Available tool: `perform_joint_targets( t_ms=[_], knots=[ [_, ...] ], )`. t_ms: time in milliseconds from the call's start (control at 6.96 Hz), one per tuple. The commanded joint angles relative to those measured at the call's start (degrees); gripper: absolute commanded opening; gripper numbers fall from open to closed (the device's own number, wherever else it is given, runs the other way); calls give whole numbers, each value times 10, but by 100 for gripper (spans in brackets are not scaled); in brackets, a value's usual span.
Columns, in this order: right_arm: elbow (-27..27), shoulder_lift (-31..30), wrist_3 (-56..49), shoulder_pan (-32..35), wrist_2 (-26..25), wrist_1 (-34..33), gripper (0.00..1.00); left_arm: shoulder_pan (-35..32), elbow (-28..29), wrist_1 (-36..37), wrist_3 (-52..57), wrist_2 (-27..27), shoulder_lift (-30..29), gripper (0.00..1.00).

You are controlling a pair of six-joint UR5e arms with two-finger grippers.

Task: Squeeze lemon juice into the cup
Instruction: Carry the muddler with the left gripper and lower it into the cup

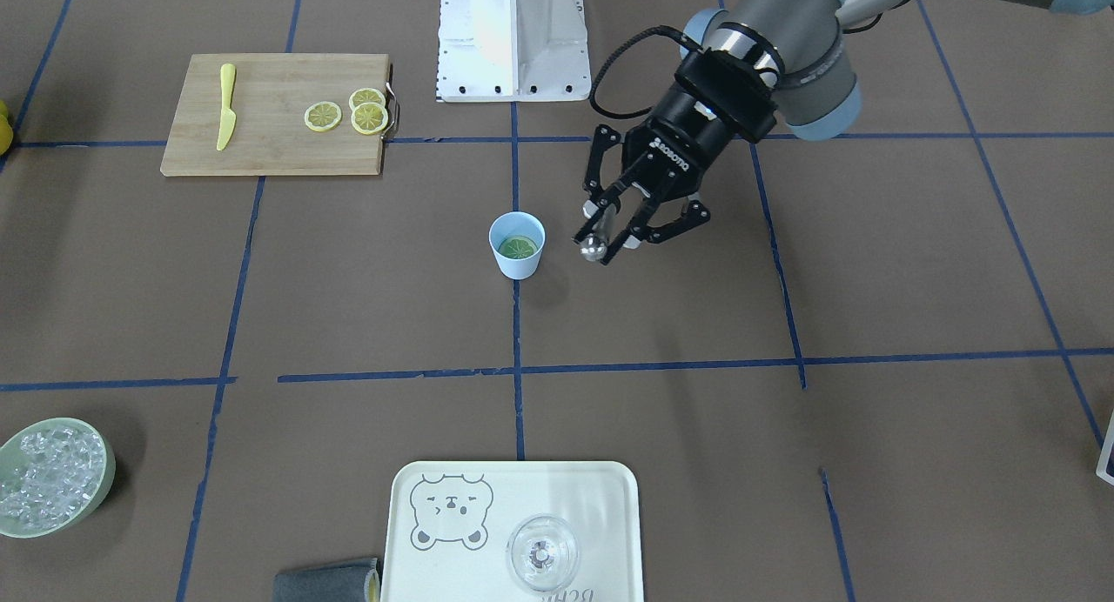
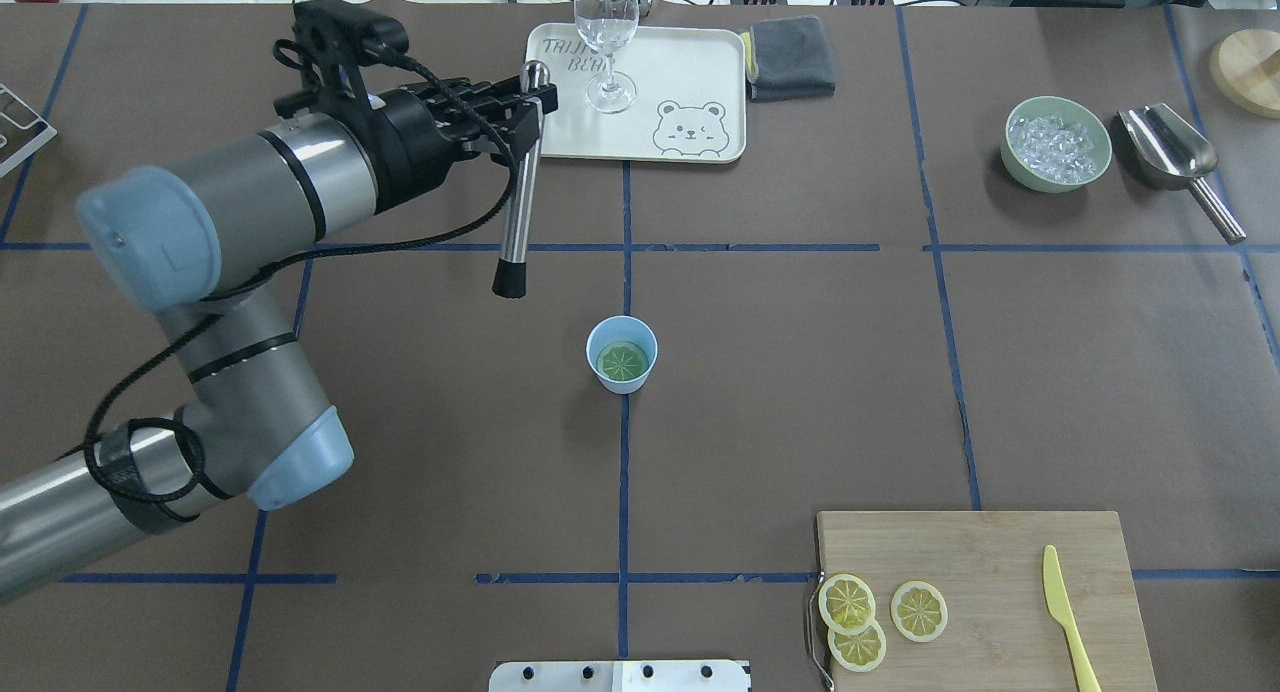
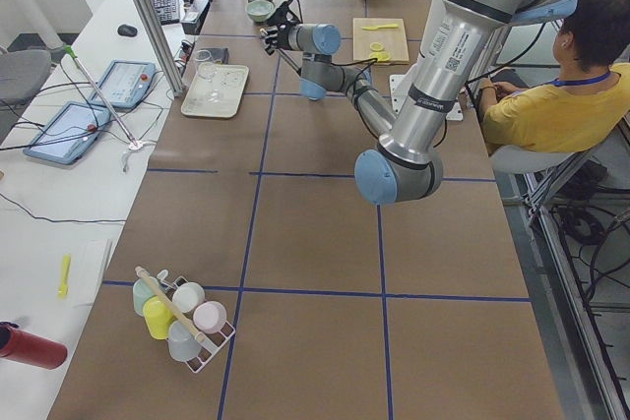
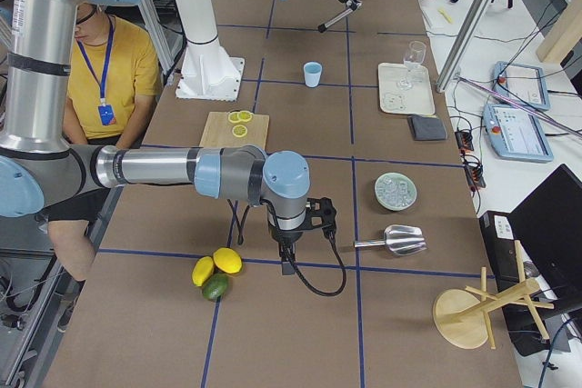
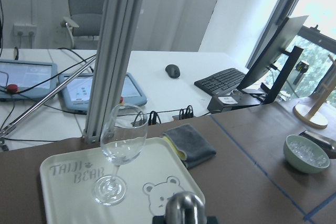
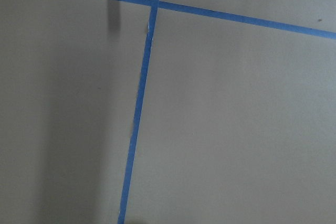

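Pressing step: judged not yet begun; the muddler (image 2: 518, 192) is clamped at its rounded steel end by the left gripper (image 1: 609, 232). It is tilted, with its black tip lower, and is held in the air beside the cup (image 1: 520, 270), not over it.
Left arm: to do the step well, the rod should be stood upright and centred over the cup's mouth before it is lowered. The push should be kept straight down and light, since the cup is unheld and could be tipped or slid.
Right arm: placed near the table's end on the robot's right. The right gripper (image 4: 289, 263) is empty and shown only from the side, so whether it is open or closed cannot be told.
Cutting board (image 1: 270, 150): three spare slices (image 1: 369, 117) and a yellow knife (image 1: 227, 106) are laid on it, well apart from the cup.
Tray (image 1: 609, 489): "TAIJI BEAR" is printed on it, along with a bear drawing; a wine glass (image 1: 542, 552) is stood on it.
Cup: upright on a blue tape line near the table's middle.
Lemon (image 1: 517, 248): one slice lies flat inside the cup, cut face up.
Lettering on the gripper body: "ROBOTIQ" can be read in white.
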Motion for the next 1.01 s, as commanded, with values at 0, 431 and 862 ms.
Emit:
perform_joint_targets(
  t_ms=[0, 431, 862],
  knots=[
    [-4, 0, 3, 5, 0, 0, 100, 30, 60, -132, 94, 24, -35, 0],
    [-13, 0, 8, 11, 0, 0, 100, 67, 142, -250, 189, 26, -68, 0],
    [-15, 1, 8, 24, -2, 0, 100, 120, 186, -303, 226, 77, -76, 0]
  ],
)
